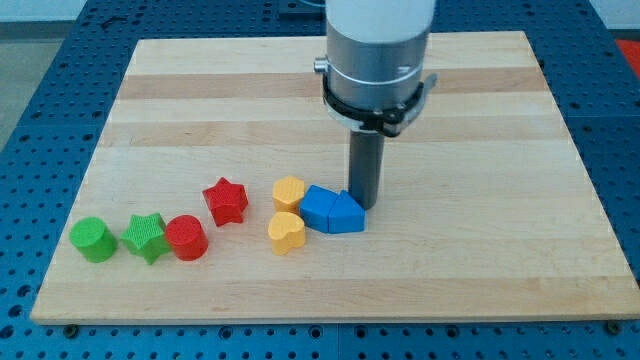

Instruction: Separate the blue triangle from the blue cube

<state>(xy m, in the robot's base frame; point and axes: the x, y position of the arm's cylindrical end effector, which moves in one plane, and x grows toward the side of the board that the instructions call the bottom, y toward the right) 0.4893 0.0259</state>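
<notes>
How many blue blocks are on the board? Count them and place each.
2: the blue cube and the blue triangle, touching, just below my tip.

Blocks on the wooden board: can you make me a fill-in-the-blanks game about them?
1. The blue cube and the blue triangle are ____ each other.
2. My tip is just above the ____ triangle, toward the view's top.
3. The block farthest to the view's left is the ____ cylinder.
4. The star beside the red cylinder, on its left in the view, is ____.

Missing words: touching; blue; green; green
</notes>
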